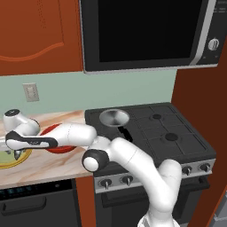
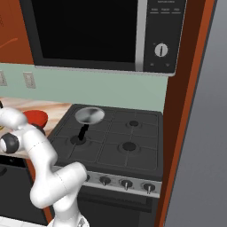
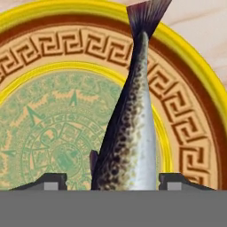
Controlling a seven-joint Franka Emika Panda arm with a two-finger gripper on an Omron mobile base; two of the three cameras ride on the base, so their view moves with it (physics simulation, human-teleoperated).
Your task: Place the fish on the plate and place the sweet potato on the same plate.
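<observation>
The silver-grey speckled fish (image 3: 128,133) lies on the plate (image 3: 186,119), body between my fingertips and tail across the yellow rim at the top. My gripper (image 3: 113,181) hangs just above it, open: the left fingertip (image 3: 55,181) stands clear of the fish and the right one is at its side. From the left base camera, my gripper (image 1: 17,154) points down over the plate (image 1: 13,163) at the counter's left edge. The sweet potato is out of view.
A red bowl (image 1: 60,149) sits on the counter behind my forearm, also seen from the right (image 2: 36,117). A grey pan (image 1: 114,117) rests on the black stove (image 1: 177,133). A microwave (image 1: 146,31) hangs above.
</observation>
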